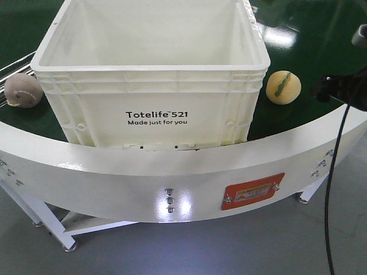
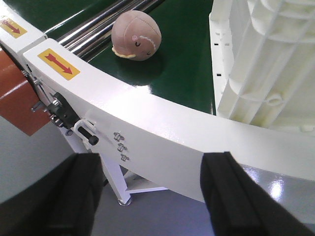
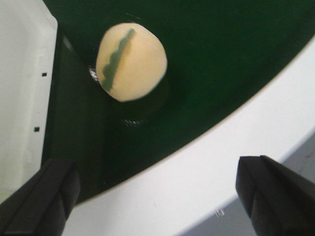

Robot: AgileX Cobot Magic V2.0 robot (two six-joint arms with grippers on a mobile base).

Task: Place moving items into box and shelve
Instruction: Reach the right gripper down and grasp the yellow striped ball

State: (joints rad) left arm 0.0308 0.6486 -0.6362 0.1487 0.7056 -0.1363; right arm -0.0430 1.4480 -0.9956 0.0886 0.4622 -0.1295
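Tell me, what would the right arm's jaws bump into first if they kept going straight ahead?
Probably the green belt just short of the yellow ball, past the white rim. The open jaws point that way, but depth is hard to judge.

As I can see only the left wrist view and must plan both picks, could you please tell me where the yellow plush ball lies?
Observer: The yellow ball lies on the green belt to the right of the white crate, apart from it.
Operator: Thank you. Is anything inside the crate yet?
Observer: No; the front view shows its inside bare.
Operator: And how is the right gripper?
Observer: The right gripper is open, above the white rim, with the yellow ball ahead of it.
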